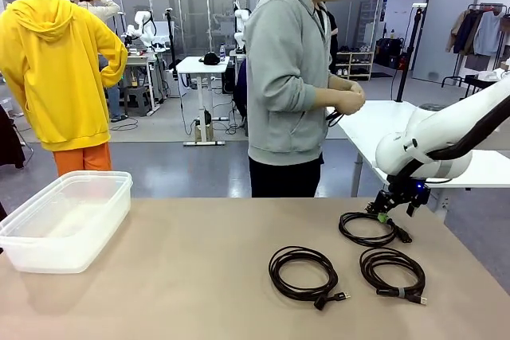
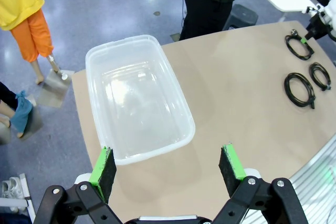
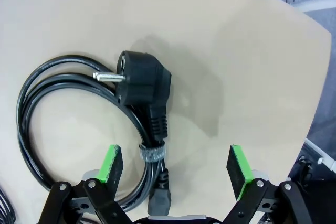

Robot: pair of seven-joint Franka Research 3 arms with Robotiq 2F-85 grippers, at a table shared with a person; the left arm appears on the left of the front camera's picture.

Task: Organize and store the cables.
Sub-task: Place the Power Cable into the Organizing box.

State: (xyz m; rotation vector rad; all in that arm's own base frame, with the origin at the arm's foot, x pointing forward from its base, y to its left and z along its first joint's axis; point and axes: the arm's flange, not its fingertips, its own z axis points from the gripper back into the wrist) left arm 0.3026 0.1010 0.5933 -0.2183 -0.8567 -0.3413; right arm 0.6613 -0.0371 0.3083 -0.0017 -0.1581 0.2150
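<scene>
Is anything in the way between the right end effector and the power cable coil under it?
Nothing visible. The open right end effector hovers directly over the power cable coil, with two other coils on the table near it.

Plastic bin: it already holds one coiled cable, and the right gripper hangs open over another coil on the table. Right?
No. The plastic bin is empty, as the left wrist view shows. The right gripper does hang open over a coiled cable on the table.
</scene>
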